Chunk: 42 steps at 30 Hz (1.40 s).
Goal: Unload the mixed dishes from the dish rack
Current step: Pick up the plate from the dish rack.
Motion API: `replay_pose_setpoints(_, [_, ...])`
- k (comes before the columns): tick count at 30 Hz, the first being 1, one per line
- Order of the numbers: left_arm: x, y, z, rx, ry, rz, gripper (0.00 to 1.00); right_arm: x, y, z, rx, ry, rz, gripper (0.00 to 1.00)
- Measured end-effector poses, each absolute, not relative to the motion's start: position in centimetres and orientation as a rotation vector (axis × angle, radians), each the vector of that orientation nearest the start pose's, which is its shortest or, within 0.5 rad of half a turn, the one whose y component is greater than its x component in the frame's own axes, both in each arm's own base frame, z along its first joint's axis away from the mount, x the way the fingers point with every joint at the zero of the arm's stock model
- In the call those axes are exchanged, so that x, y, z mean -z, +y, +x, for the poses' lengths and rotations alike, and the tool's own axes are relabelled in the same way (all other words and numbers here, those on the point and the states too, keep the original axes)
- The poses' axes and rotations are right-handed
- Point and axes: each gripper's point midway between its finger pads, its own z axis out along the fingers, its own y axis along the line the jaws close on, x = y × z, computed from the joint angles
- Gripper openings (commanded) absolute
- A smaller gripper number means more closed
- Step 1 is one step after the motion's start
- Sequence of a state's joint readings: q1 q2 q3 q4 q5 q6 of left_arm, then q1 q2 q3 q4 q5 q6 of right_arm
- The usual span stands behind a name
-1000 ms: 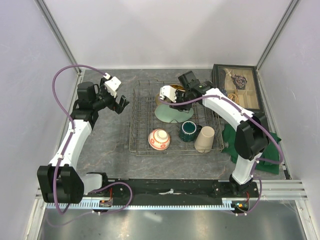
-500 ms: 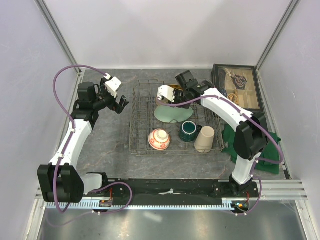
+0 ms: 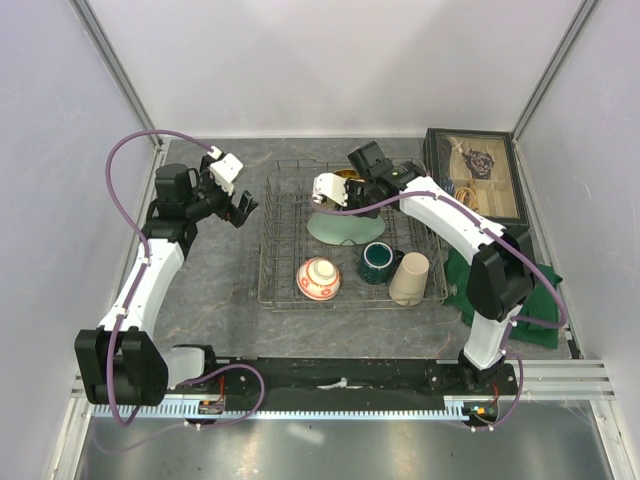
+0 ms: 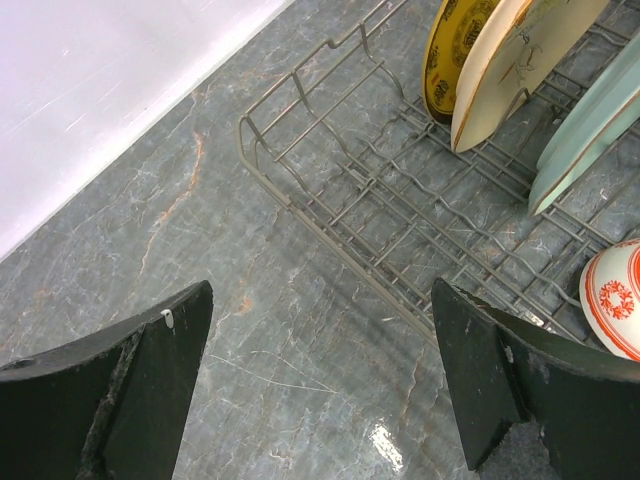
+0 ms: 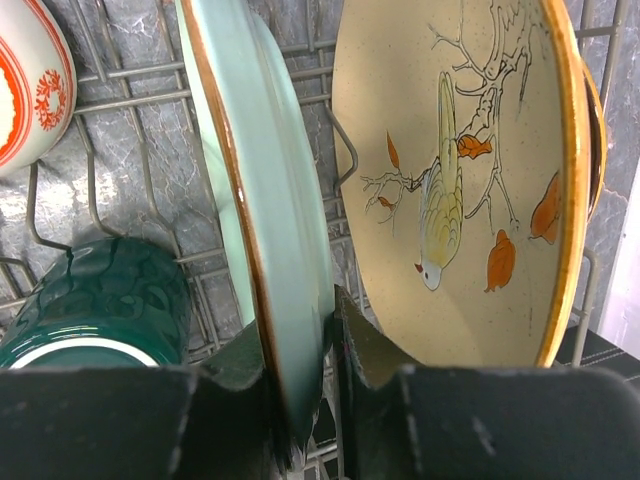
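Grey marbled stone makes up the tabletop (image 3: 210,290), and the wire dish rack (image 3: 285,230) sits at its middle, reaching toward the far edge. It is the biggest thing on it.

Both arms reach in from the near edge. The left gripper (image 3: 240,208) hangs over bare tabletop just off the rack's left side. In its wrist view its fingers (image 4: 150,370) stand wide apart with nothing between them. The right gripper (image 3: 340,203) is down inside the far half of the rack. Seen from its own wrist, its two dark fingers (image 5: 375,350) press on either side of the pale green plate's rim, clamped on it.

A dark glass-lidded box (image 3: 475,185) fills the far right corner. A green folded cloth (image 3: 458,285) lies by the right edge, partly under the right arm.

The pale green plate (image 5: 265,200) stands on edge between the tines. Just beside it, on the farther side, stands a cream plate (image 5: 450,180) painted with a bird on a branch. Behind that is a gold-brown patterned plate (image 4: 445,50), whose back shows in the left wrist view.

Along the rack's near side, the tall beige tumbler (image 3: 409,278) stands at the right. The dark green mug (image 3: 377,262) is just beside it. The small red-and-white bowl (image 3: 319,279) is further left, apart from the mug.
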<state>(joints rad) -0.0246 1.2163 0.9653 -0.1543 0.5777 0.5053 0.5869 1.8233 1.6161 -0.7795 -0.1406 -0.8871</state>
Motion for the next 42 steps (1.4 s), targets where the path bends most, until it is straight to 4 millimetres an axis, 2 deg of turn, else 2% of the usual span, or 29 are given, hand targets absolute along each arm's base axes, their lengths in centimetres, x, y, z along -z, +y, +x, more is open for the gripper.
replay_pose_setpoints(8, [-23.5,-8.8,37.8,0.243,1.71,0.847,0.96,-15.8,23.9,38.0,-0.02,1.856,-1.788,0.0])
replay_pose_setpoints(19, [-24.9,-9.1,38.0,0.235,1.647,0.854,0.95,-18.6,24.3,38.2,-0.03,1.833,-1.766,0.0])
replay_pose_setpoints(24, [-26.5,-11.1,36.2,0.347,1.563,0.913,0.96,-20.5,25.1,38.7,-0.051,1.805,-1.72,0.0])
replay_pose_setpoints(28, [-27.9,-12.9,34.2,0.467,1.505,0.984,0.9,-22.0,25.8,38.8,-0.084,1.786,-1.682,0.0])
replay_pose_setpoints(31, [-28.7,-14.1,32.9,0.546,1.464,1.029,0.9,-23.2,26.3,38.6,-0.122,1.772,-1.66,0.0])
replay_pose_setpoints(36, [-29.6,-15.8,30.7,0.673,1.402,1.103,0.93,-24.4,27.2,37.9,-0.192,1.758,-1.643,0.0])
replay_pose_setpoints(42, [-30.1,-17.4,29.2,0.73,1.342,1.178,0.93,-24.8,28.6,36.1,-0.306,1.756,-1.649,0.0])
